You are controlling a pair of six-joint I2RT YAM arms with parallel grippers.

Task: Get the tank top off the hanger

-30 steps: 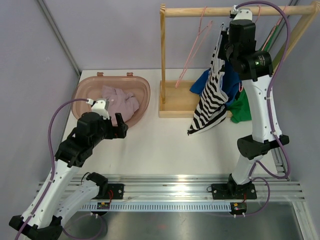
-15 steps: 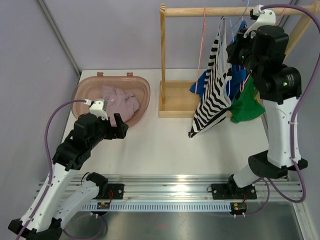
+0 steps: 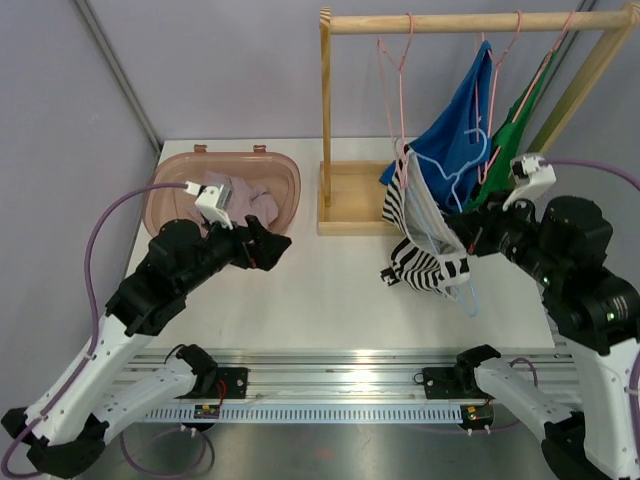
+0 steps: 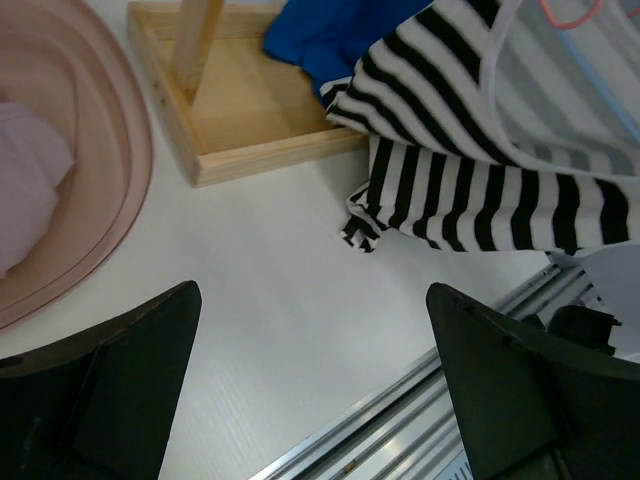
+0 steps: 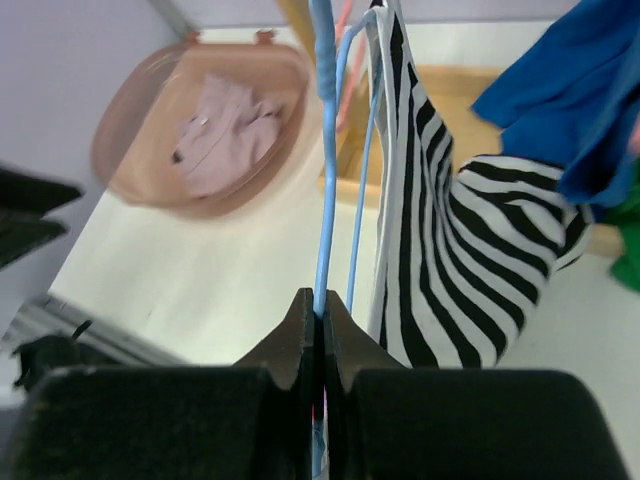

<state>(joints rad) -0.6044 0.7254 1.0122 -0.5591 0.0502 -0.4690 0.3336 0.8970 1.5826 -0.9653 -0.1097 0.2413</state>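
R gripper [image 5: 320,305] pinched on hanger [image 5: 322,180], held off rack [image 3: 450,20]; tank top [image 3: 425,255] drapes from it over table [image 3: 320,290]. L gripper [image 3: 268,245] fingers apart, nearby. Step: stripping; next, L should grip fabric & pull free.

In front of the wooden rack [image 3: 350,200] the white table [image 3: 320,290] lies bare — open room between the pink basin [image 3: 270,163] off the rack's left side and the striped tank top [image 3: 425,265] sagging onto the table by its front right corner. A blue shirt [image 3: 455,140] and a green shirt [image 3: 512,135] crowd the rack's right half.
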